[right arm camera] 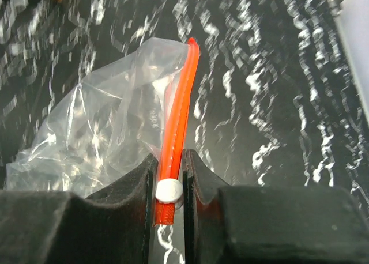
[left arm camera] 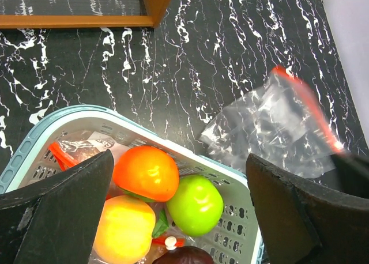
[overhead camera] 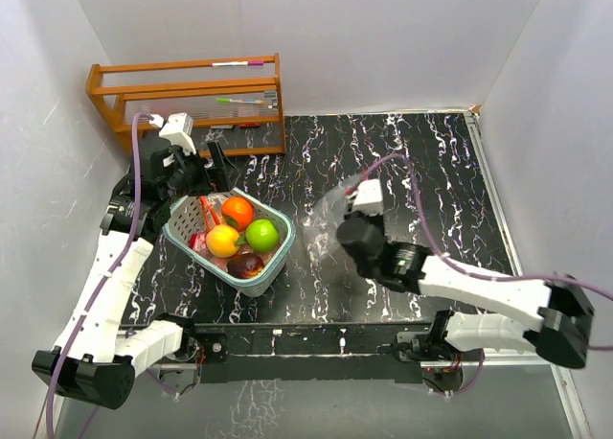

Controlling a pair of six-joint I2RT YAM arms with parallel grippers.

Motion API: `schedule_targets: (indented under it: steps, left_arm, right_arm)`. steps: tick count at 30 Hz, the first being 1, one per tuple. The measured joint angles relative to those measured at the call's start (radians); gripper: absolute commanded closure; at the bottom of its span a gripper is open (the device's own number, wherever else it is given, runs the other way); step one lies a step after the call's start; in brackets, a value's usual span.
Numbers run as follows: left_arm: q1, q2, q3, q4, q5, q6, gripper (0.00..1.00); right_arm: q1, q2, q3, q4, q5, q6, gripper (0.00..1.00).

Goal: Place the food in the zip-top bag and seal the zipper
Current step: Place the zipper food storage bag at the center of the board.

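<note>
I am at the start: no fruit is in the bag (right arm camera: 98,131) yet. My left tool (left arm camera: 180,166) is spread wide, just above the pale-blue basket (left arm camera: 52,125). The food (overhead camera: 239,230) sits there: an orange fruit (left arm camera: 145,172), a green fruit (left arm camera: 195,204) and a yellow fruit (left arm camera: 124,229), all round, smooth and shiny. My right tool (right arm camera: 169,177) is pinching the red zipper strip (right arm camera: 183,102) by its white slider (right arm camera: 169,190). The bag is thin, clear and crinkly, at 3 o'clock from the basket held up over the black counter (left arm camera: 202,56). Next, I think, I go down, close softly on 1 fruit and carry it over. Round fruit may slip.
</note>
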Motion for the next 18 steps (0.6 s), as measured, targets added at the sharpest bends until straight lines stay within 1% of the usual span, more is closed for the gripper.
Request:
schedule_targets:
  steps: [1, 2, 3, 4, 7, 10, 13, 18]
  left_arm:
    - [0.0, 0.0, 0.0, 0.002, 0.002, 0.0, 0.03]
    - [0.0, 0.0, 0.0, 0.002, 0.002, 0.0, 0.03]
    - [0.0, 0.0, 0.0, 0.003, 0.003, 0.0, 0.03]
    - [0.0, 0.0, 0.0, 0.005, 0.003, 0.0, 0.03]
    - [0.0, 0.0, 0.0, 0.006, 0.003, 0.001, 0.03]
    - [0.0, 0.0, 0.0, 0.007, 0.002, 0.001, 0.03]
    - [0.0, -0.001, -0.006, 0.009, 0.002, 0.001, 0.03]
    - [0.0, 0.0, -0.02, 0.01, 0.005, 0.001, 0.03]
  right_arm:
    - [0.017, 0.044, -0.004, -0.01, -0.007, 0.023, 0.39]
    - [0.042, 0.094, -0.007, -0.028, -0.013, 0.057, 0.28]
    - [0.068, 0.134, -0.007, -0.047, -0.02, 0.097, 0.21]
    - [0.091, 0.163, -0.007, -0.067, -0.026, 0.133, 0.17]
    - [0.143, 0.202, -0.006, -0.127, -0.048, 0.212, 0.11]
    - [0.15, 0.193, -0.003, -0.159, -0.088, 0.261, 0.02]
    - [0.149, 0.14, -0.003, -0.174, -0.134, 0.282, 0.01]
    - [0.15, -0.065, -0.011, -0.17, -0.175, 0.303, 0.01]
